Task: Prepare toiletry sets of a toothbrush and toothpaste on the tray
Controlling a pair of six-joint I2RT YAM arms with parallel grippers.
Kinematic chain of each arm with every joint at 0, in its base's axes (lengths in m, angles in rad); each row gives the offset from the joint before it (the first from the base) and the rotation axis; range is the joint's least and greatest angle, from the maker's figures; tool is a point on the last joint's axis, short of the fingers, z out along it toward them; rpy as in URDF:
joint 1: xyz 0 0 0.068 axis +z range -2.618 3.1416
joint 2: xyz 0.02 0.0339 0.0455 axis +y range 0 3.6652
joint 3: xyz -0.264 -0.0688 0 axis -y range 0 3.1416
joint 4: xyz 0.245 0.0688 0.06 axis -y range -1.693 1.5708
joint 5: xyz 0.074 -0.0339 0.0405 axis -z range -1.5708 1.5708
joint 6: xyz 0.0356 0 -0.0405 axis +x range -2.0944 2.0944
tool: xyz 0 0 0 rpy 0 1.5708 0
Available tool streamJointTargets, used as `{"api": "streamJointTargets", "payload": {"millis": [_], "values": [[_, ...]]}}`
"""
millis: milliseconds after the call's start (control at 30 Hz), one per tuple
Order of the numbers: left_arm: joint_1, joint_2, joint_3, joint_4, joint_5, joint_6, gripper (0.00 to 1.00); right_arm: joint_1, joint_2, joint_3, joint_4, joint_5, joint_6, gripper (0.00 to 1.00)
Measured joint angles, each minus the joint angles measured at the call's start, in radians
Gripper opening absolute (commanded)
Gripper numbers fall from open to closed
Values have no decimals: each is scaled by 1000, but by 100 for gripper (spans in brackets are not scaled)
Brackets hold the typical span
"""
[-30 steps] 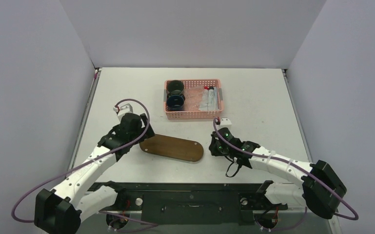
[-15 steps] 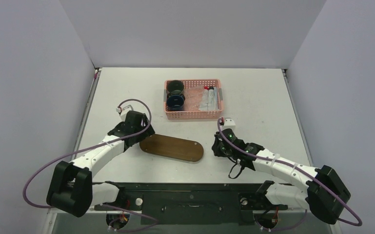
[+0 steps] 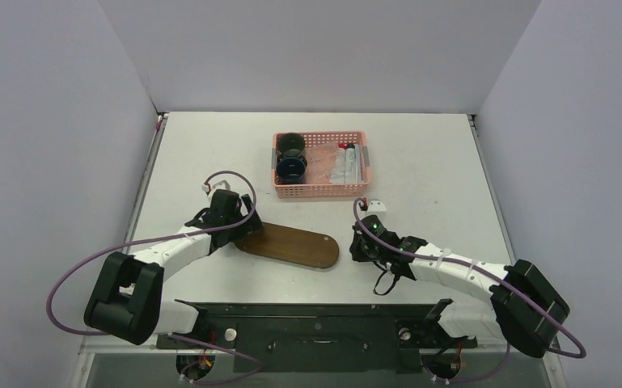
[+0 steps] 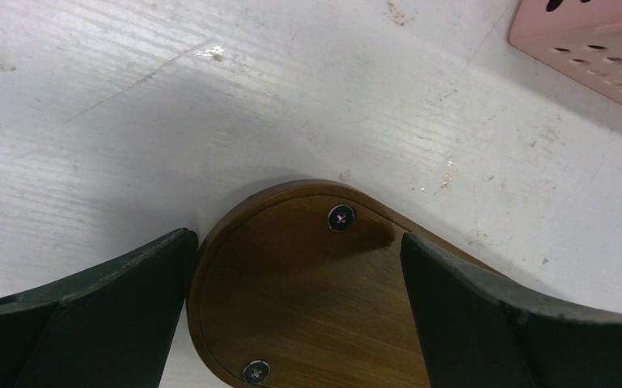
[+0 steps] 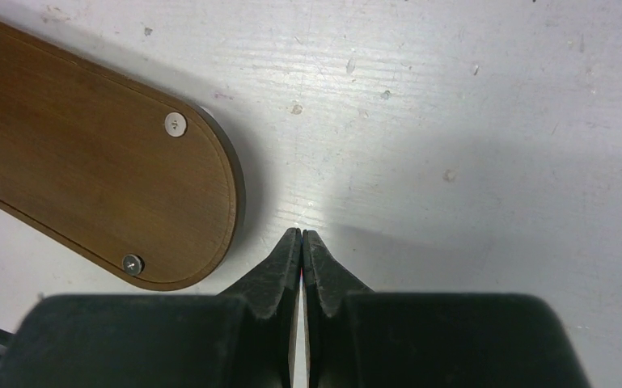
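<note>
Left end effector (image 4: 297, 238) spread wide astride tray (image 3: 291, 244) end; right end effector (image 5: 302, 234) closed, empty, beside tray.

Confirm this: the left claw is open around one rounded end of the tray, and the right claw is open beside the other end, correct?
Not quite: the right claw is shut, closed tight on nothing, as the right wrist view shows. The rest holds: it is beside one end of the tray, and the left claw is open around the other.
</note>
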Motion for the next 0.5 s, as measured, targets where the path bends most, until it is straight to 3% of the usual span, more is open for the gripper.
{"api": "streamJointTargets", "payload": {"millis": [333, 500], "values": [[0, -13, -39, 93, 92, 32, 100, -2, 71, 0, 11, 19, 29, 3], [-12, -55, -80, 112, 132, 40, 95, -7, 84, 0, 13, 29, 43, 4]]}}
